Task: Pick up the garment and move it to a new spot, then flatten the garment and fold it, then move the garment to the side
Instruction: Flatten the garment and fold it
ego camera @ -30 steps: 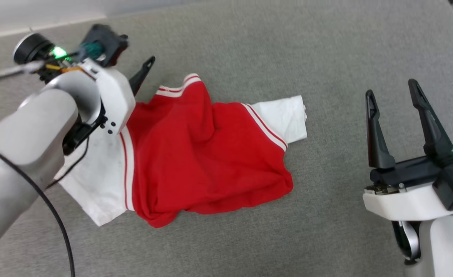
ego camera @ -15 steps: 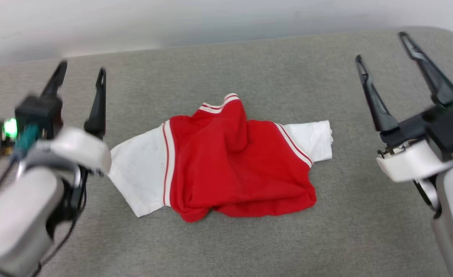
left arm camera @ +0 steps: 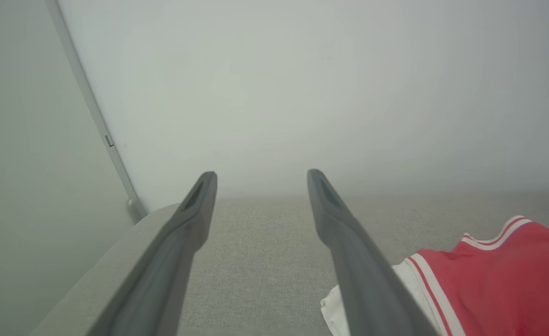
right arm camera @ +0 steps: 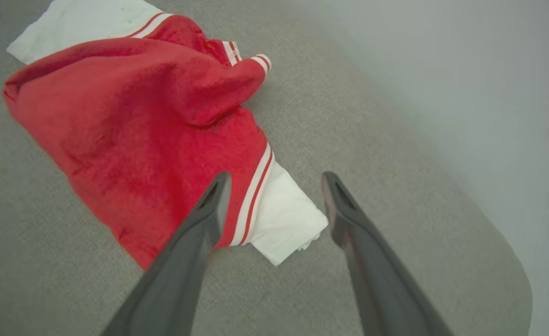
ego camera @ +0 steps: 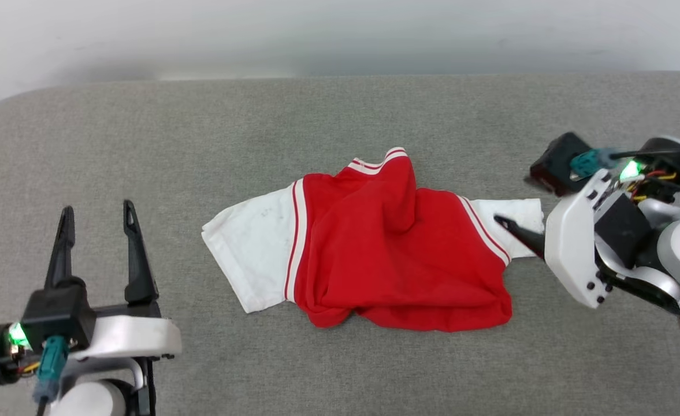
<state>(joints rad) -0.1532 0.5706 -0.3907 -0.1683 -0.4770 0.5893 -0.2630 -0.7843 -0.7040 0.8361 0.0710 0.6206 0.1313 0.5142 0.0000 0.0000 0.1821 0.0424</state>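
The garment [ego camera: 397, 254] lies on the surface [ego camera: 340, 115], right gripper [right arm camera: 276, 176] at its right.

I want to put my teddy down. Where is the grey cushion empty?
The cushion is bare behind the shirt, up to the wall, and in front of it. Also between the left gripper and the shirt. It is crowded at the right sleeve, by the right gripper.

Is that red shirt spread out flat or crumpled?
Crumpled. The red jersey shirt with white sleeves lies bunched on the grey fabric surface, a raised fold running down from its collar.
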